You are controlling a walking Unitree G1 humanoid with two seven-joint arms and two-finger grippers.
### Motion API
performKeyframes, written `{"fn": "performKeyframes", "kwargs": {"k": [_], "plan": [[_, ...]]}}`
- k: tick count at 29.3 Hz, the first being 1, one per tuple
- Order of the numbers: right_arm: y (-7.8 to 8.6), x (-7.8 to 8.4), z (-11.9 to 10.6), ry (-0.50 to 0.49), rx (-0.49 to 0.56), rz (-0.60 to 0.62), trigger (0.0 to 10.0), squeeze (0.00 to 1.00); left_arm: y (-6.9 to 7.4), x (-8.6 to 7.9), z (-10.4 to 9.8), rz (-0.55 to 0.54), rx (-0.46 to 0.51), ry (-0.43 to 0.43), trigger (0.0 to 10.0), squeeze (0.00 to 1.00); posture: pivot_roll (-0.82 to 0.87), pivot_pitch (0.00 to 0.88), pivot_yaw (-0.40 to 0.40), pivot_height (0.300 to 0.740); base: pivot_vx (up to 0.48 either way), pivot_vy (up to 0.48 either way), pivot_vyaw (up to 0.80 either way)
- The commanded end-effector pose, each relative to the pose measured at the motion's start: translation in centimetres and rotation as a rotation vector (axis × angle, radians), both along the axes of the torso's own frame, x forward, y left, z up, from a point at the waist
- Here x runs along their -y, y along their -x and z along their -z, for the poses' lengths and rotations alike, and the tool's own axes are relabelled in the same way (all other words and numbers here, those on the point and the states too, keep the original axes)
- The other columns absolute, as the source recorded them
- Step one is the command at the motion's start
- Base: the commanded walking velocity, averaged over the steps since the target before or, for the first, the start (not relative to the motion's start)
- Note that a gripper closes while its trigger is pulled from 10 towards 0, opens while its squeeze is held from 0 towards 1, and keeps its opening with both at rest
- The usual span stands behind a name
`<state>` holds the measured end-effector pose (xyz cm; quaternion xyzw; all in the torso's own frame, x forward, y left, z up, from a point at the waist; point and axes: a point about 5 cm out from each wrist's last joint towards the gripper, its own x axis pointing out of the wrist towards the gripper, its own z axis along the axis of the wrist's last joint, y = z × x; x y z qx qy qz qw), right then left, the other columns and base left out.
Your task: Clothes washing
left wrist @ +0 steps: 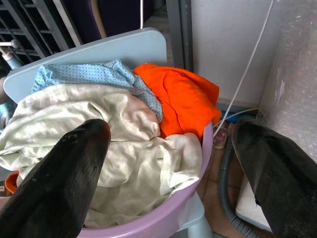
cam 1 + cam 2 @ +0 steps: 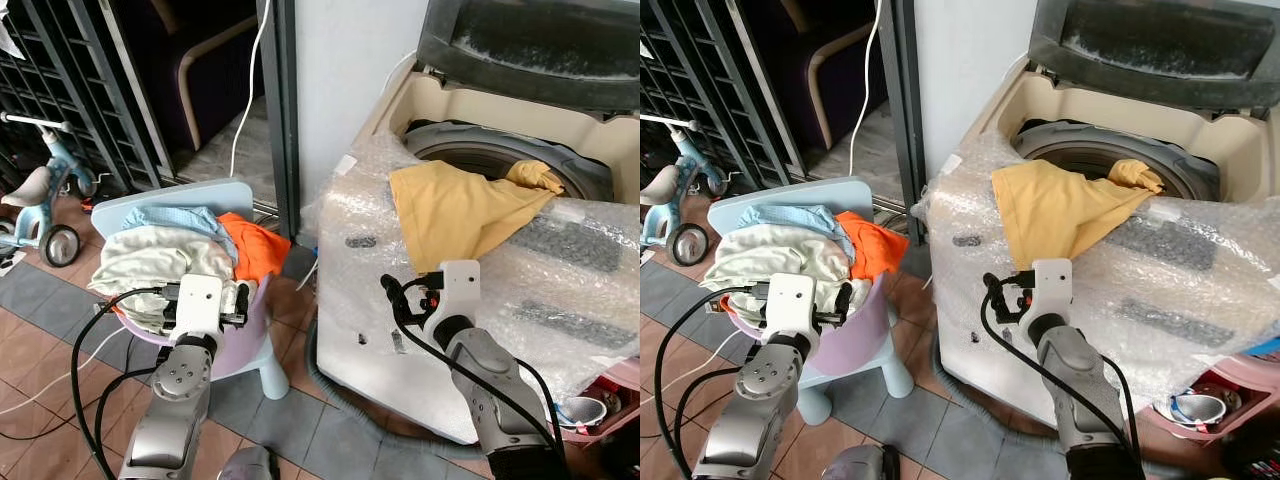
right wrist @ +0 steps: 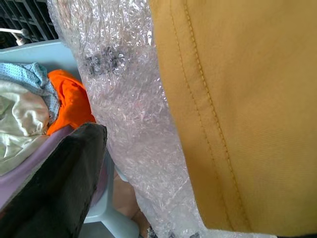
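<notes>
Over the front rim of the open top-loading washing machine, in the left eye view, a mustard-yellow garment hangs half out of the drum, its long axis running from the drum down across crinkled bubble wrap. The right eye view shows a lilac plastic basin heaped with cream, blue-dotted and orange clothes on a pale blue chair. In the left wrist view the left gripper hovers above that pile, jaws spread wide, empty. In the right wrist view the right gripper sits beside the garment's stitched hem; whether its jaws are apart cannot be told. No writing is legible.
</notes>
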<state>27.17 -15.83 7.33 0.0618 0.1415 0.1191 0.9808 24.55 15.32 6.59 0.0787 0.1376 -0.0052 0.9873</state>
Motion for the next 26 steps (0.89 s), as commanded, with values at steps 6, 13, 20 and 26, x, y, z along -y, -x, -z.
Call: {"fn": "performKeyframes", "kwargs": {"k": [6, 13, 20, 26], "plan": [[1.2, -0.6, 0.2, 0.055, -0.109, -0.299, 10.0, 0.56, -0.1, 0.1, 0.3, 0.001, -0.009, 0.001, 10.0, 0.0, -0.01, 0.0, 0.003, 0.74, 0.0, 0.0, 0.0], [1.6, -0.1, -0.3, 0.044, -0.066, -0.312, 10.0, 0.56, -0.2, 0.1, 0.3, -0.003, -0.012, 0.003, 10.0, 0.0, -0.01, 0.0, 0.003, 0.74, 0.0, 0.0, 0.0], [0.0, 0.3, -1.3, 0.07, -0.004, -0.258, 10.0, 0.56, -0.4, 0.0, 0.3, 0.002, -0.009, -0.003, 10.0, 0.0, -0.01, 0.0, 0.006, 0.74, 0.0, 0.0, 0.0], [-1.3, 1.5, -2.6, 0.169, 0.12, -0.163, 10.0, 0.56, -0.5, -0.1, 0.4, -0.005, -0.005, -0.006, 10.0, 0.0, 0.0, 0.0, 0.002, 0.74, 0.0, 0.0, 0.0]]}}
